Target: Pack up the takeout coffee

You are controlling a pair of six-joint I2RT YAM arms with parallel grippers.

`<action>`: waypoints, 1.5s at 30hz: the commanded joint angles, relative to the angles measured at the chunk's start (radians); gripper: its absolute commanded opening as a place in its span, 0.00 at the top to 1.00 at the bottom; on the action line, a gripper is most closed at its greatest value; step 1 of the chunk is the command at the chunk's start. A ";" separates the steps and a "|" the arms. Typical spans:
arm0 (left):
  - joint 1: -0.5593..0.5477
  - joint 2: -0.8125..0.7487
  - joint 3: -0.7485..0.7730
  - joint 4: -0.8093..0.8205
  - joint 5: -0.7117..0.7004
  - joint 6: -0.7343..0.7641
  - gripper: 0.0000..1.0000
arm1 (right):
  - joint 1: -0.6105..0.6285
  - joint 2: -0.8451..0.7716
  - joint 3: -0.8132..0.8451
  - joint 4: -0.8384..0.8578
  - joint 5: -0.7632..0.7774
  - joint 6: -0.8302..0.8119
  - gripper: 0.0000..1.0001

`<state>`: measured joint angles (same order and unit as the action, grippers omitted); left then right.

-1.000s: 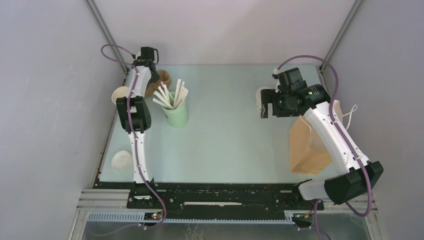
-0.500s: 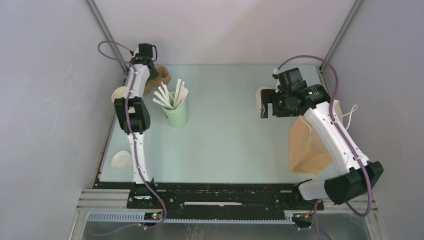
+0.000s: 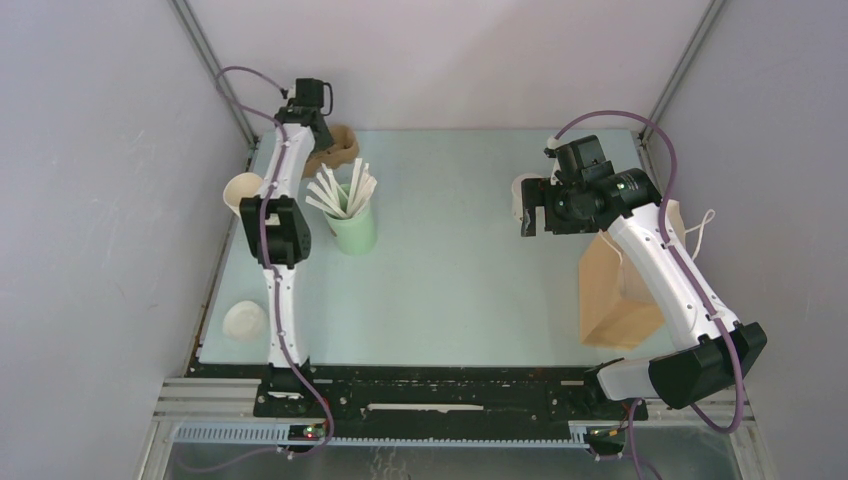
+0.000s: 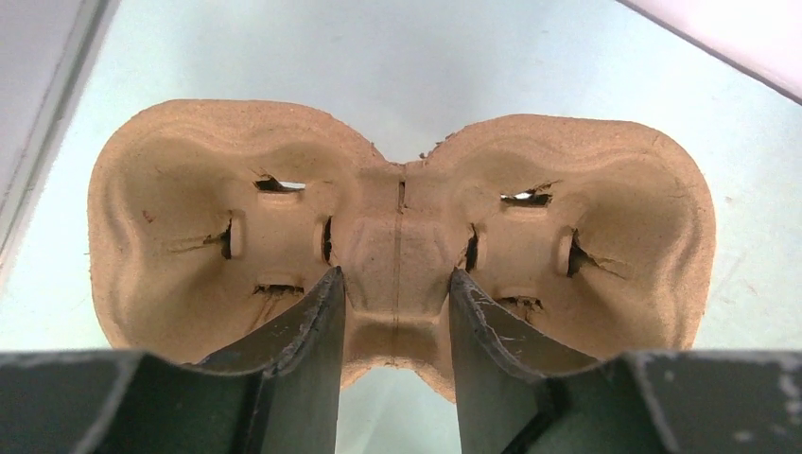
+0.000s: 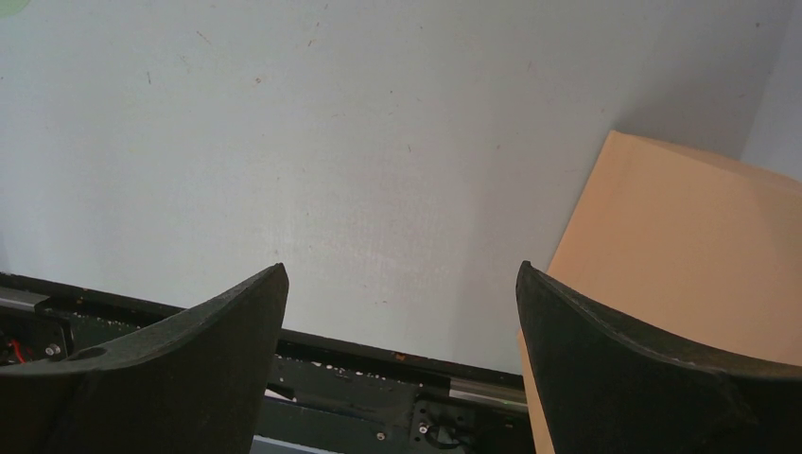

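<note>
**Inspector:** Left gripper, condition?

**Assessor:** The left gripper (image 4: 395, 284) is narrowed partway. Its fingers (image 4: 307, 331) are clamped on either side of the centre ridge of the pulp cup carrier (image 4: 189, 227). Both wells of the carrier face the wrist camera.

**Inspector:** Location of that carrier?

**Assessor:** It is at the far left corner of the table (image 3: 460, 280). It hangs clear of the surface. Just nearer than it stands the green cup (image 3: 352, 230) of white sticks. To the left of that, at the table's edge, is the stack of cream cups (image 3: 240, 190). A round white lid (image 3: 243, 320) lies flat near the front left corner.

**Inspector:** Right gripper?

**Assessor:** The right gripper (image 5: 400, 274) is spread wide with nothing between its fingers, only bare table below.

**Inspector:** And the takeout coffee?

**Assessor:** The takeout coffee (image 3: 520, 195) is just beside the right gripper on its left, at the far right of the table. It is partly hidden behind the gripper, and contact cannot be judged. The brown paper bag (image 3: 610, 300) stands upright nearer the front, under the right arm.
</note>
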<state>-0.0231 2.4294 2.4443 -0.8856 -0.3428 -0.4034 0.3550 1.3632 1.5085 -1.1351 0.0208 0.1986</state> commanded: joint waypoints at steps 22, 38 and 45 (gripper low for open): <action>0.004 -0.042 -0.090 0.066 0.065 -0.039 0.35 | -0.007 -0.007 0.031 0.008 0.006 -0.004 0.01; 0.003 -0.060 -0.079 0.093 0.056 -0.020 0.75 | -0.007 0.002 0.044 0.005 -0.010 -0.001 0.01; -0.001 -0.175 -0.147 0.115 -0.018 0.006 0.80 | -0.007 -0.003 0.042 0.005 -0.006 -0.001 0.01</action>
<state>-0.0219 2.4123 2.3058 -0.8280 -0.2832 -0.4316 0.3546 1.3632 1.5085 -1.1351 0.0170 0.1989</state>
